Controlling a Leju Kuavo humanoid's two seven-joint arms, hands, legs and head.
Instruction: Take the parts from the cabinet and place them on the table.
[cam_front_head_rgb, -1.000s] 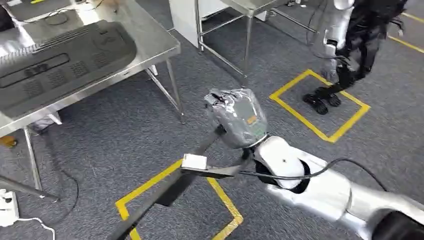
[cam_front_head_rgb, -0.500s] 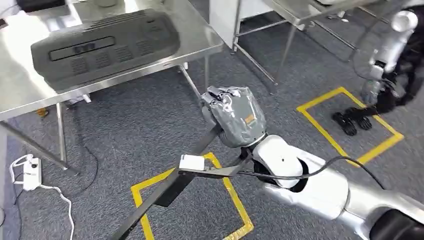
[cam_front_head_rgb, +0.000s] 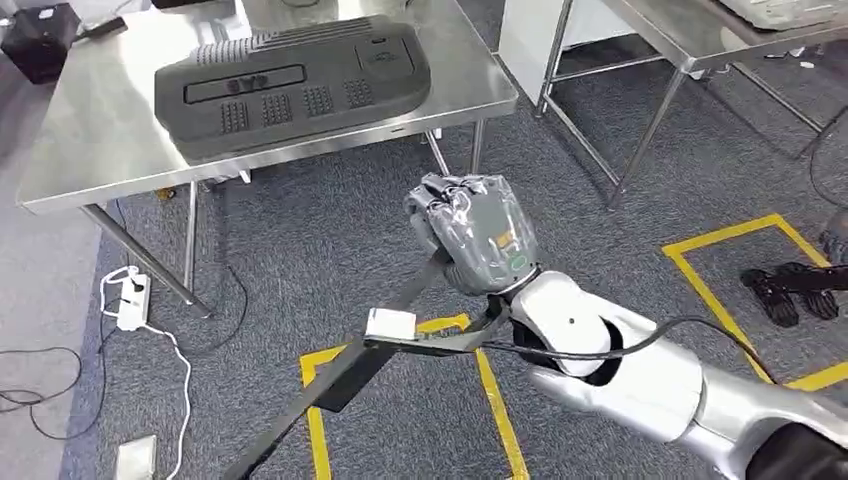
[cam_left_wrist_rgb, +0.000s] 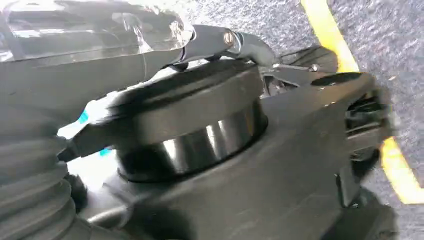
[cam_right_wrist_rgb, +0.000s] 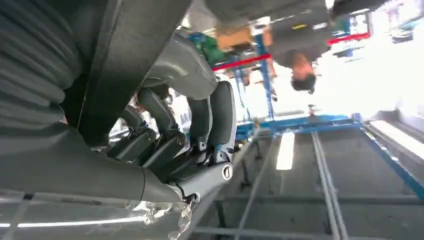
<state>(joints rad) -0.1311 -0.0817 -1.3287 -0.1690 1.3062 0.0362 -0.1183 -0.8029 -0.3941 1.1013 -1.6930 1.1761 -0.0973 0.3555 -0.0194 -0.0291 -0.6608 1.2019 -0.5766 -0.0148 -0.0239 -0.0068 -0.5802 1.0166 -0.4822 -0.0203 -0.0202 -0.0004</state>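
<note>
Black, long and awkward, the part clenched in the right robot hand wants level carrying — the table lies ahead, beyond its knuckles — with the trailing end kept off the carpet.

The table is showing brushed steel, dully shining, on thin steel legs. On its top the big panel is looking like matt dark-grey moulded plastic with ribbed and perforated patches. The floor is wearing rough grey carpet, crossed by glossy yellow tape. The right hand is sitting under crinkled, shiny clear film over grey plastic, and it is gripping a long bar of smooth matt black plastic. The forearm is gleaming in glossy white and silver shells. In the left wrist view the robot's own leg is looking like dark plastic with a polished ring.
</note>
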